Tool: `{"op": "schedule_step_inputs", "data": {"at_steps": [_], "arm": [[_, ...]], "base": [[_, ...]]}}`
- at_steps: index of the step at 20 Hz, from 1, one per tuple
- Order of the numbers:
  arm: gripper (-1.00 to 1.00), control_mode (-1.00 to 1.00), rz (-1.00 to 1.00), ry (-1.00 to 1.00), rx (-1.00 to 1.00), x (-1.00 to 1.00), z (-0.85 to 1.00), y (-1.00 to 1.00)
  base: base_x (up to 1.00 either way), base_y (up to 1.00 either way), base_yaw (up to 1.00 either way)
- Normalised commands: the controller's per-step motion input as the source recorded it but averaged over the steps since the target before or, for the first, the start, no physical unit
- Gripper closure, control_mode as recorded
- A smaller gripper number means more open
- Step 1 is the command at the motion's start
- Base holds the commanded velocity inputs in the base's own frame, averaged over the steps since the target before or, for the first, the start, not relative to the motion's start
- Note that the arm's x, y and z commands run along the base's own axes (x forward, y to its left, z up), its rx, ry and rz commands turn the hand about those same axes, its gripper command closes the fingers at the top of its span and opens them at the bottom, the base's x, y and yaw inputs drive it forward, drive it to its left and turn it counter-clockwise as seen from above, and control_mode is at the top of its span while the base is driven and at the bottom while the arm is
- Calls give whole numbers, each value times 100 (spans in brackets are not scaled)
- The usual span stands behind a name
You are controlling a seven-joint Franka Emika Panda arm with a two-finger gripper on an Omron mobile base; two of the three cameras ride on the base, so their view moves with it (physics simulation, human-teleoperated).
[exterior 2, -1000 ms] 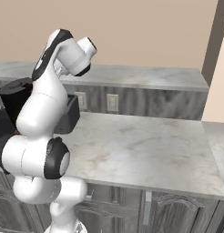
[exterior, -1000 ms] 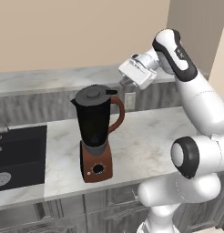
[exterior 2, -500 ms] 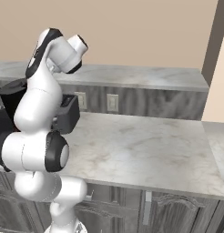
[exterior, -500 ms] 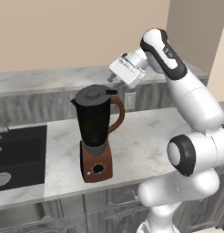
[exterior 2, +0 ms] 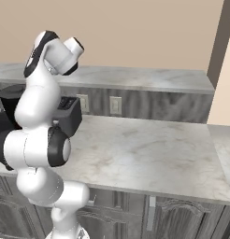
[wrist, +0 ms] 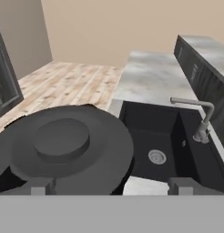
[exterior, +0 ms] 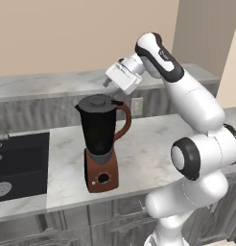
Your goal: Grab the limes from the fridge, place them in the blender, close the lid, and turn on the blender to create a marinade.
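- Left base view: the blender (exterior: pixel 101 144) stands on the marble counter (exterior: pixel 148 153) with the lid (exterior: pixel 97 102) on its jug; the gripper (exterior: pixel 106 82) hangs just above and behind it, holding nothing.
- Right base view: the arm (exterior 2: pixel 42 135) hides most of the blender.
- Hand view: the finger tips (wrist: pixel 41 185) stand wide apart over the lid (wrist: pixel 63 148); the black sink (wrist: pixel 170 148) lies beyond.
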Motion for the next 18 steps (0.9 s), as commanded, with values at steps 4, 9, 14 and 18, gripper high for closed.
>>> {"op": "schedule_step_inputs", "data": {"at_steps": [4,9,14,18], "arm": [[-100,-100,0,0,0,0,-26,46],[-100,-100,0,-1,0,0,-17,39],[-100,-100,0,-13,0,-23,36,0],[-100,-100,-4,-45,-7,-100,4,18]], "base": [[0,0,0],[0,0,0],[0,0,0],[0,0,0]]}}
